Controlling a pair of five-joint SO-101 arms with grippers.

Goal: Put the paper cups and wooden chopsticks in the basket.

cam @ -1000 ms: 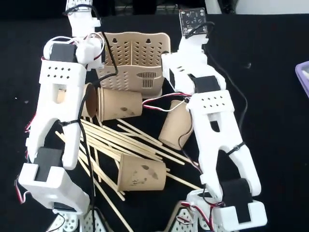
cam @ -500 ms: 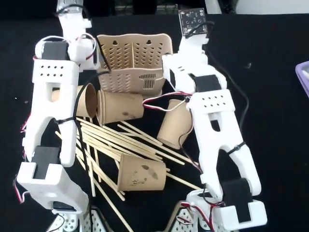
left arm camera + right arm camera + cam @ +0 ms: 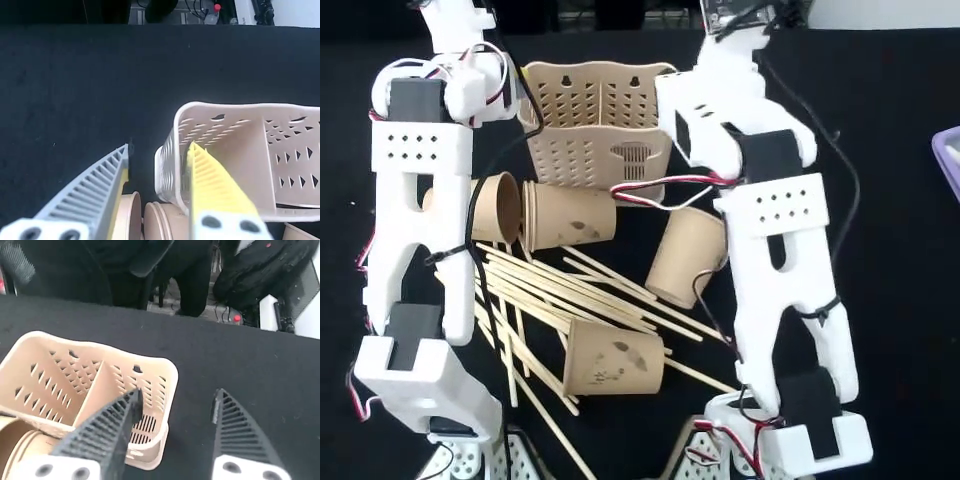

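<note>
**A:** The basket (image 3: pixel 595 125) sits right below both end effectors, and I can see nothing in either of its two compartments.

**B:** And the left end effector (image 3: pixel 159 146)?

**A:** It's partly open and carries nothing. One finger hangs over the basket's corner, the other over bare worktop (image 3: pixel 880 250). The right end effector (image 3: pixel 177 392) is also partly open and just as empty, above the opposite corner.

**B:** So a pick comes first?

**A:** That's my read. Drop back to one of the paper cups (image 3: pixel 570 215), slip one finger inside the rim and one outside, then lift straight up. That way the sticks underneath don't get dragged.

**B:** Give me the count.

**A:** There are at least five paper cups, all on their sides, back toward the arms' bases. One and a nested pair lie mouth to mouth nearest the left end effector, one is beside the right arm, and the one closest to the bases rests on the wooden chopsticks (image 3: pixel 570 295). Those are fanned and crossing, at least ten of them, but I can't give an exact figure. And there's one basket.
</note>
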